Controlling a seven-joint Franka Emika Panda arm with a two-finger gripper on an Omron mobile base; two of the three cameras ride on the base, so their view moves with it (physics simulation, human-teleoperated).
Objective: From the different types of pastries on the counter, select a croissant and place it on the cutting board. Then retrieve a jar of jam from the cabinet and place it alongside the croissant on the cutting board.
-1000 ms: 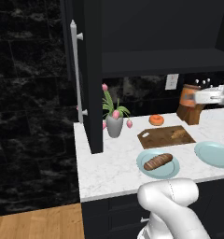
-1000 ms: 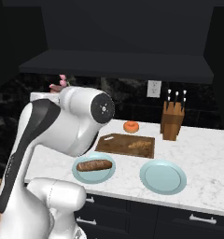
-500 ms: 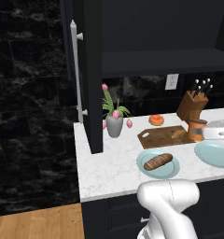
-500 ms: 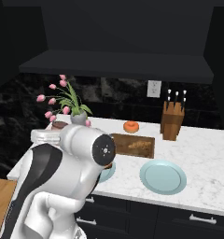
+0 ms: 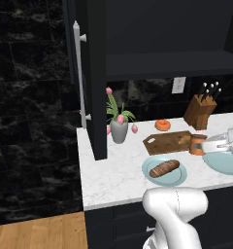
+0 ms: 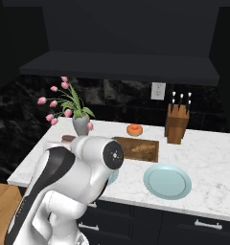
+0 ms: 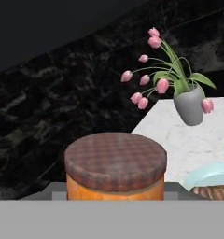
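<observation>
Left base view: over the last second we have lowered the gripper [image 5: 202, 146] in the air, still short of the cutting board [image 5: 168, 142]. It is clamped on the jar of jam [image 7: 115, 166], well away from the croissant [image 5: 185, 141]. We judge carrying it over to the board comes next.

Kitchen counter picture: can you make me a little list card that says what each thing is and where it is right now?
Jam jar: small orange-red jar with a checked lid, held in the hand in the air, not yet at the board
Cutting board: dark-brown wooden board on the white marble counter
Croissant: golden-tan pastry lying on the board
Doughnut: orange ring behind the board
Loaf: long brown pastry on a round teal plate
Flowers: pink tulips in a grey vase
Knife block: wooden block, back right
</observation>
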